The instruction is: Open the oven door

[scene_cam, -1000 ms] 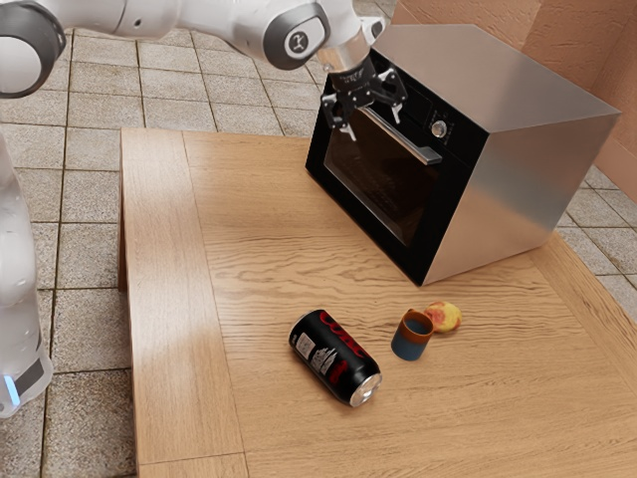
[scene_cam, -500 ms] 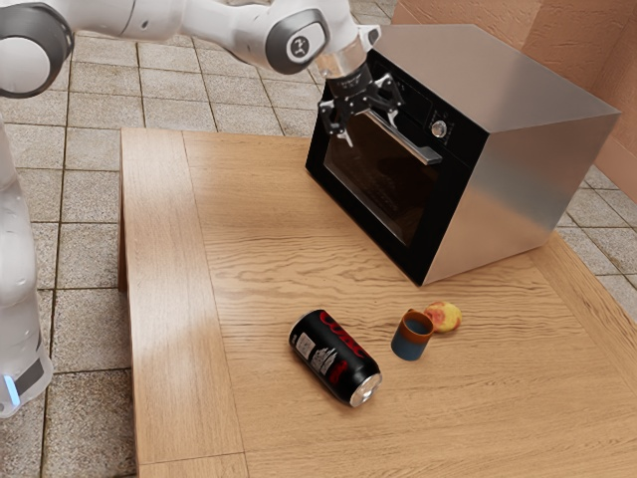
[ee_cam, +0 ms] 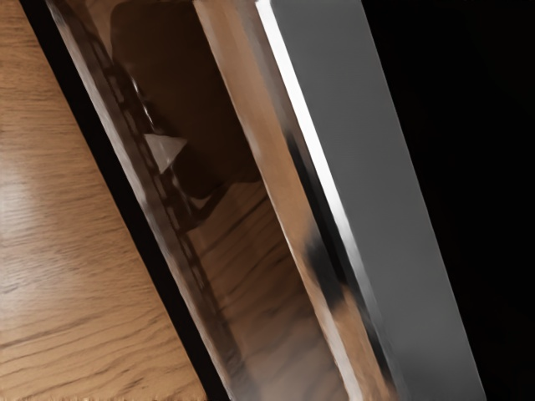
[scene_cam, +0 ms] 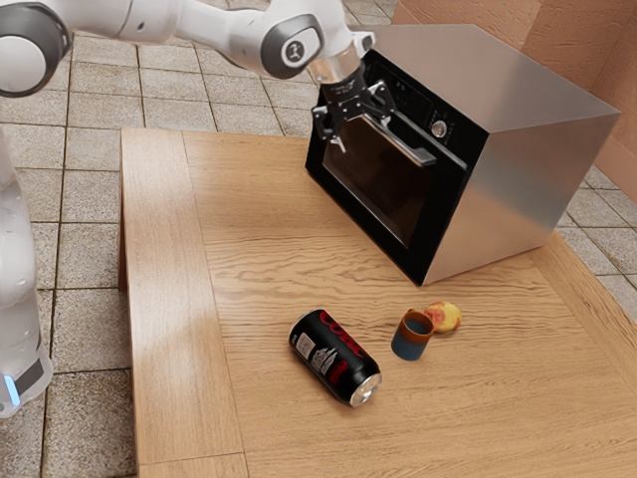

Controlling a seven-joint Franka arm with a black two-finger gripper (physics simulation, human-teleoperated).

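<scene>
Exterior view, read left to right. Arm point(scene_cam: 219, 28) reaches in from the left, over the table point(scene_cam: 264, 299). Black can point(scene_cam: 335, 357) lies on its side on the wood. Gripper point(scene_cam: 364, 134) is at the oven front, by the nearer-left end of the handle point(scene_cam: 408, 145). Fingers released, standing well apart; whether either one touches the bar cannot be told.

Oven door point(scene_cam: 380, 191) is on the front of the oven point(scene_cam: 523, 174), barely ajar: its upper edge stands slightly off the control panel beside the knob point(scene_cam: 439, 129). Mug point(scene_cam: 411, 336) and red-yellow fruit point(scene_cam: 444, 317) sit close together in front of the oven.

Progress, judged: opening begun, most of the swing left. Remaining: draw the top of the door outward and down, assuming a bottom hinge. Possible fault: a loose hook slipping off the bar.

View comparison: exterior gives the ajar edge, knob, can, mug and fruit. Wrist view adds close detail of the glass, with wood-grain reflections and a pale triangular patch point(ee_cam: 165, 152), and the bar's bright edge running alongside the pane.
</scene>
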